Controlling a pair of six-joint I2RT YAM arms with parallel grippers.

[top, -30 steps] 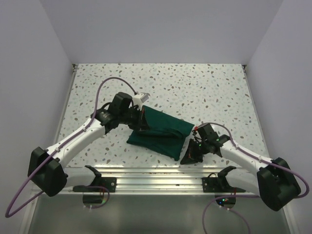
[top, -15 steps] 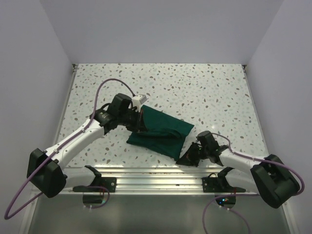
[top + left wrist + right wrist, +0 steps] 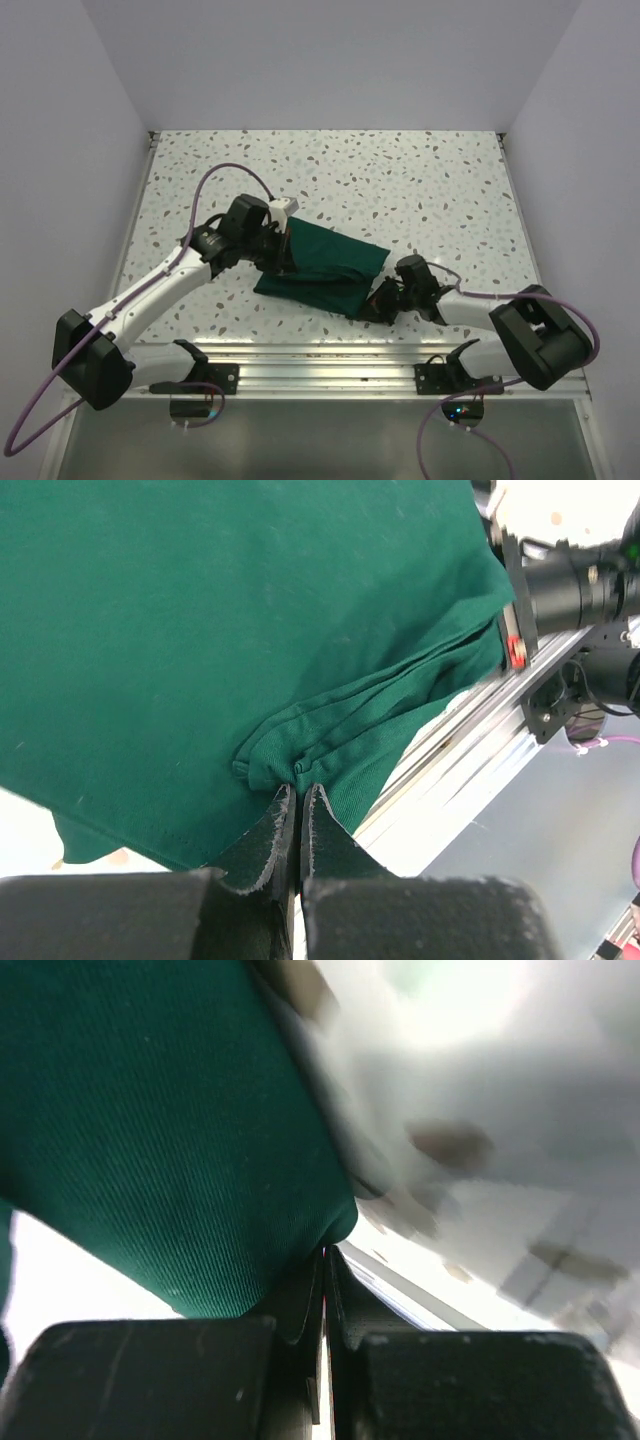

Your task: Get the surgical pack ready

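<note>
"Between the pads of the left gripper [image 3: 298, 792] we see no gap at all. The two black fingers press flat together, and the green cloth puckers right at their tips, its folds running into the pinch."

"So we count that as a hold on the surgical pack [image 3: 325, 262]?"

"We do; a small tuck of its fabric is nipped there. The right gripper [image 3: 325, 1252] is likewise fully closed, pads meeting in a thin line. A rounded corner of the cloth sits against its tips, but whether any of it is caught between them we cannot tell, because that wrist view is blurred."

"And from above, where do we find the pack?"

"It lies as a folded dark green bundle on the speckled table [image 3: 420, 180], towards the near edge, between the two arms and askew to the table's sides. What it wraps is hidden from us. The left gripper comes in at its left end; the right one lies low at its near right corner, touching the cloth."

"What else do we see close by?"

"Two things — the aluminium rail [image 3: 320, 358] that carries the arm bases, just beside the pack's near edge, and a purple cable [image 3: 215, 180] looping over the left arm."
</note>
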